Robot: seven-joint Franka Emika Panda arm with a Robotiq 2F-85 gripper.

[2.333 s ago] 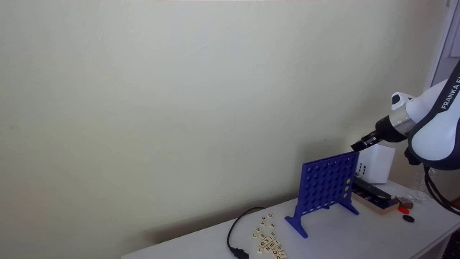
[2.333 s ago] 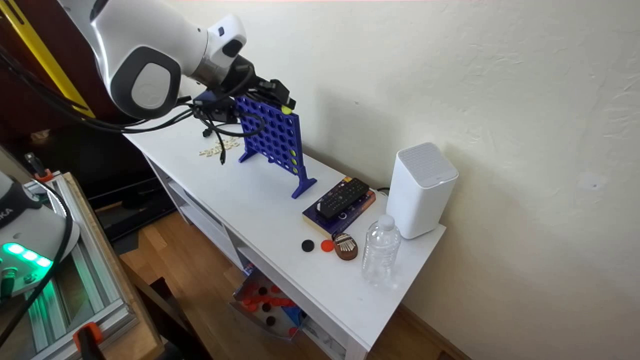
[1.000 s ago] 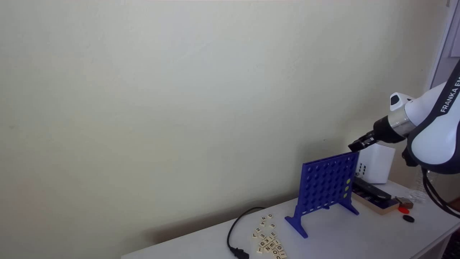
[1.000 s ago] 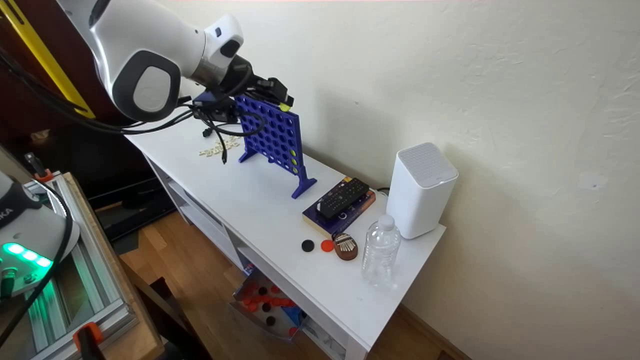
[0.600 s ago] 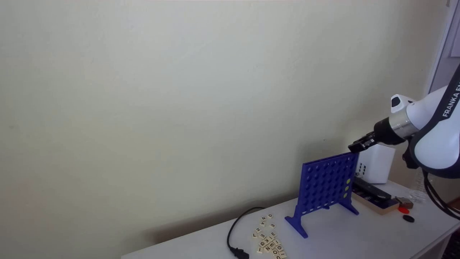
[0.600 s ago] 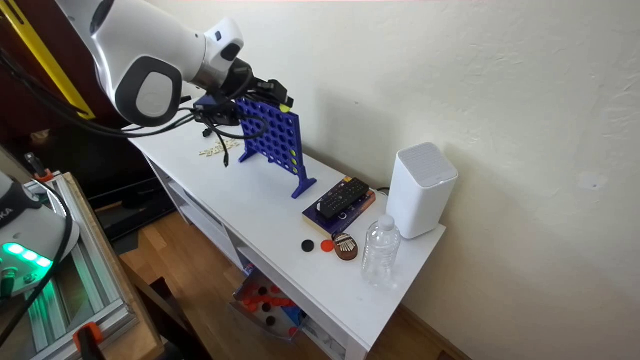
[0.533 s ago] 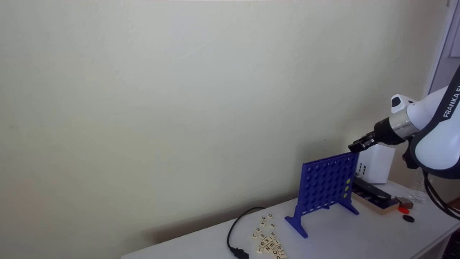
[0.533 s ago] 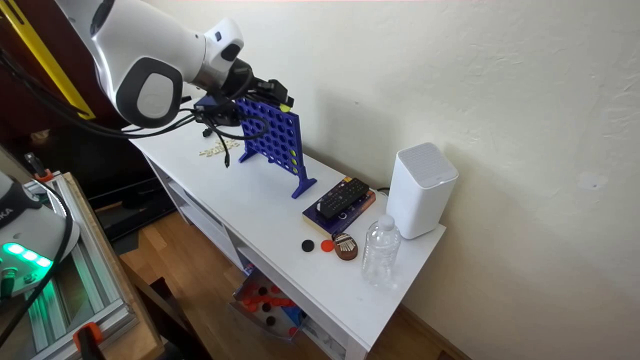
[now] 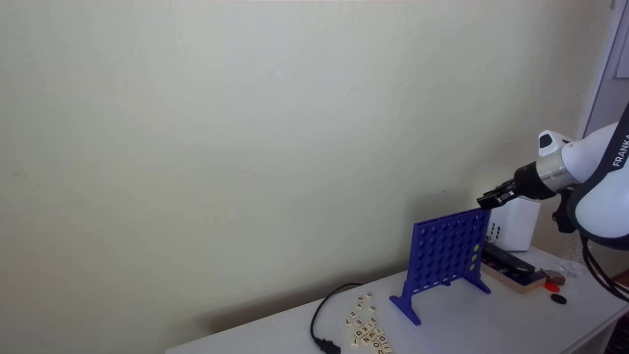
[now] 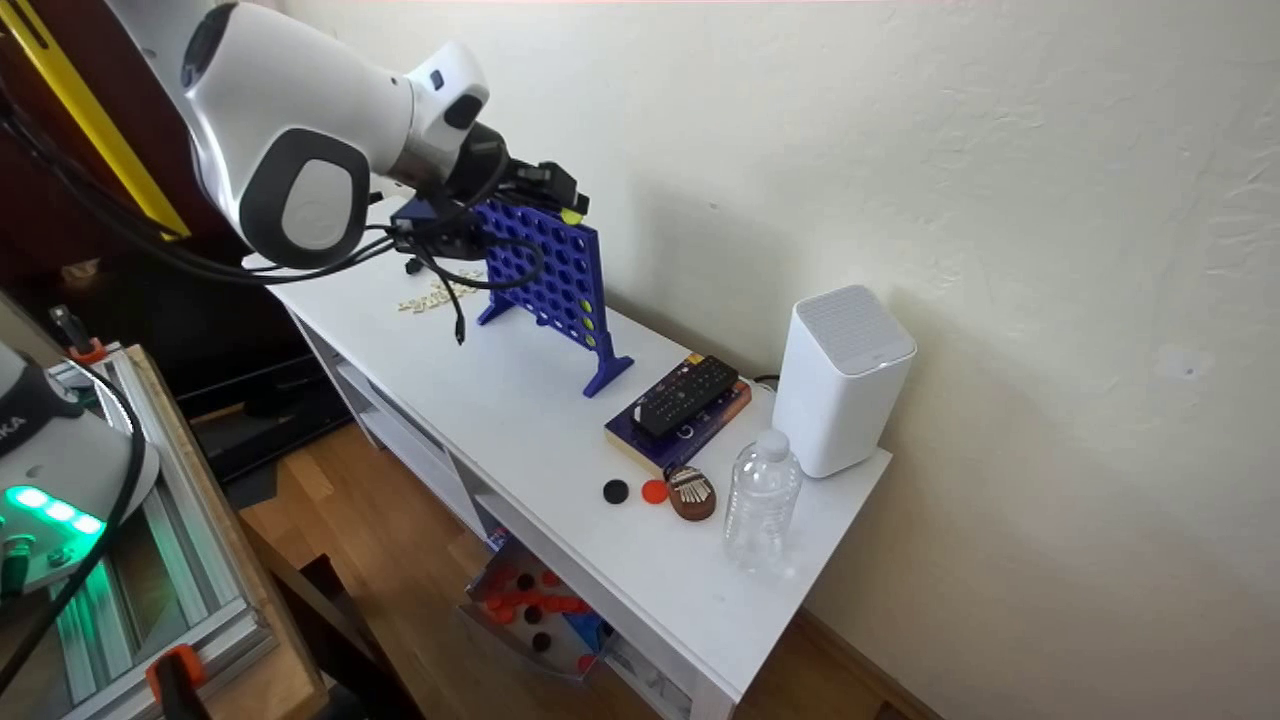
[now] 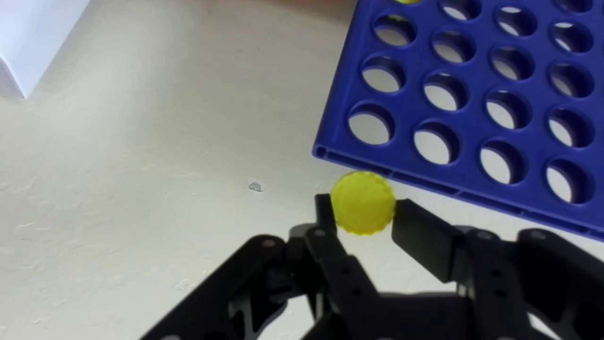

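Note:
My gripper (image 11: 363, 208) is shut on a yellow disc (image 11: 362, 203), held by its rim between the two black fingers (image 11: 420, 236). The disc also shows at the fingertips in an exterior view (image 10: 570, 216). It is just at the slotted top edge of an upright blue grid rack (image 11: 332, 134), near the end slot. I cannot tell whether it touches the rack or enters the slot. The rack stands on the white table in both exterior views (image 9: 449, 246) (image 10: 607, 372). Three yellow discs (image 9: 474, 257) sit low in its end column, below the gripper.
Near the rack are a book (image 10: 640, 440) with a black remote (image 10: 685, 395), a white router (image 10: 845, 385), a clear bottle (image 10: 763, 500), a thumb piano (image 10: 691, 493), a red disc (image 10: 654, 491) and a black disc (image 10: 615, 491). Letter tiles (image 9: 366, 332) and a black cable (image 9: 319, 314) lie beyond.
The gripper first shifted slightly along the rack's top and has since stayed nearly in place. The forearm and hanging cables have tilted and sunk a little. The disc stays held; the rack has not moved.

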